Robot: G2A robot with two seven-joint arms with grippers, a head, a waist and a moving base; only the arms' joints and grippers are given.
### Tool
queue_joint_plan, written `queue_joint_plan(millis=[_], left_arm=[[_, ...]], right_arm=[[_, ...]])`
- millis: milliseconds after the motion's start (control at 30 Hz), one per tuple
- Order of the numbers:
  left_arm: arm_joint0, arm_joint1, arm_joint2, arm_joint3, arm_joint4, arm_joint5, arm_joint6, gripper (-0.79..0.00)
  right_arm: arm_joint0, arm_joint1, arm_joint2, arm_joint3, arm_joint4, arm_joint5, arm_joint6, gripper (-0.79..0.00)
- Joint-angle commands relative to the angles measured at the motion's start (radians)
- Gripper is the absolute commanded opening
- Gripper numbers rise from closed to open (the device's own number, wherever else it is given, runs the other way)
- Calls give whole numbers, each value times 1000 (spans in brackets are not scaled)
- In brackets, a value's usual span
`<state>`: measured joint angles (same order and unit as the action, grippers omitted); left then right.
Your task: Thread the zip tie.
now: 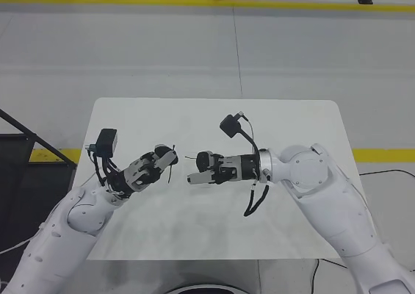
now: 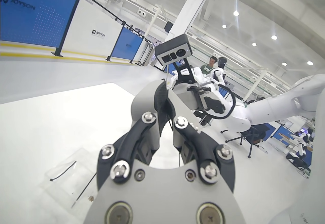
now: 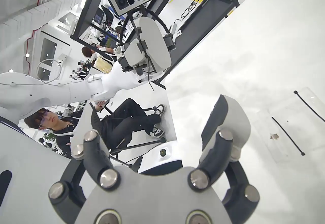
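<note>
Clamping one zip tie (image 1: 171,170): left gripper (image 1: 167,156) jaws | right gripper (image 1: 194,167) jaws apart | two spare ties (image 3: 287,136) on table (image 1: 280,220)

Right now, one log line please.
left end effector shut on zip tie | right end effector open, empty, close by | two spare zip ties on table

Glossy white arms (image 1: 317,173) end in the left gripper (image 1: 164,157) and right gripper (image 1: 195,168), grey plates (image 2: 162,192) on black links (image 2: 132,138) studded with silver screws (image 2: 180,121); black cables (image 1: 255,200) loop to boxy black wrist cameras (image 1: 106,140).
</note>
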<state>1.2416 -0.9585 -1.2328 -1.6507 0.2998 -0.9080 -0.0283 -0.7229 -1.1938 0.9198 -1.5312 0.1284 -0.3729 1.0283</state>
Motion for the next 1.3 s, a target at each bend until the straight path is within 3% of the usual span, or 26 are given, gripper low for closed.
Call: queue_joint_plan(millis=[0, 167, 467, 600, 733, 1267], left_arm=[[0, 0, 0, 0, 0, 0, 0, -785], [0, 0, 0, 0, 0, 0, 0, -785], [-15, -29, 44, 0, 64, 85, 86, -785], [-29, -45, 68, 22, 77, 84, 140, -785], [-42, -57, 82, 43, 91, 79, 164, -785], [-49, -86, 84, 75, 131, 65, 191, -785]], right_arm=[[0, 0, 0, 0, 0, 0, 0, 0], [0, 0, 0, 0, 0, 0, 0, 0], [-60, -12, -35, -32, -97, -3, -184, -9], [-77, -14, -37, -39, -117, -24, -215, -237], [-85, -15, -33, -39, -119, -33, -222, -394], [-61, -31, -49, -1, -95, -22, -223, -539]])
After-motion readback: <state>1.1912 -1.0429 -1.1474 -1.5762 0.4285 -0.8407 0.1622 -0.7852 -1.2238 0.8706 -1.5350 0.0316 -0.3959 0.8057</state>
